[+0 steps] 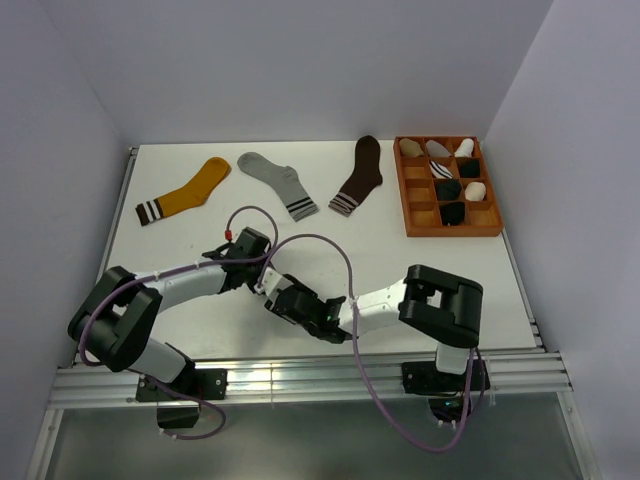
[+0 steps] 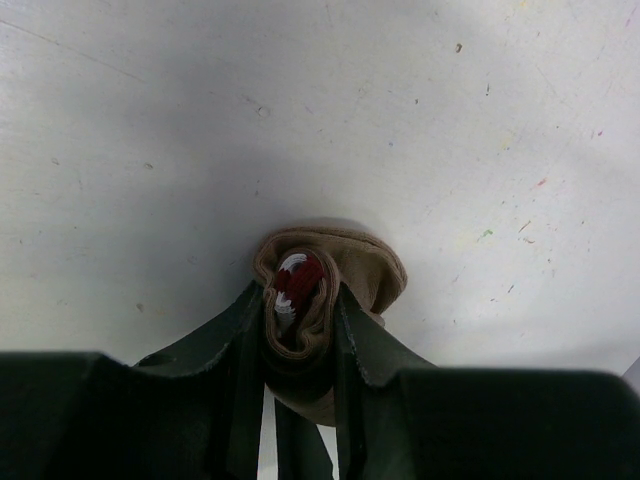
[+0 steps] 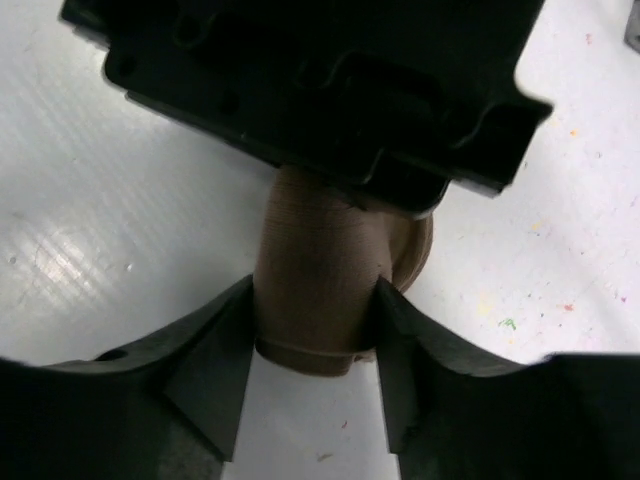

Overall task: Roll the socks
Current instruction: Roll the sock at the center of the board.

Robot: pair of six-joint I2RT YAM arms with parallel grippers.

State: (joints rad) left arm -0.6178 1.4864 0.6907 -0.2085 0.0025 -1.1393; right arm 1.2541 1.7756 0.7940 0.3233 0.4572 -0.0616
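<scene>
A taupe sock (image 2: 345,262) is rolled into a tight bundle, with its maroon-and-white cuff tucked in the middle. My left gripper (image 2: 300,312) is shut on one end of the roll, just above the white table. My right gripper (image 3: 315,287) faces it from the other side, and both its fingers press on the roll's taupe sides (image 3: 318,240). In the top view the two grippers (image 1: 258,278) (image 1: 277,294) meet at the table's near centre, and they hide the sock between them.
A mustard-yellow sock (image 1: 190,190), a light grey sock (image 1: 277,182) and a dark brown sock (image 1: 360,175) lie flat along the back. An orange compartment tray (image 1: 452,231) at the back right holds several rolled socks. Purple cables arc over both arms.
</scene>
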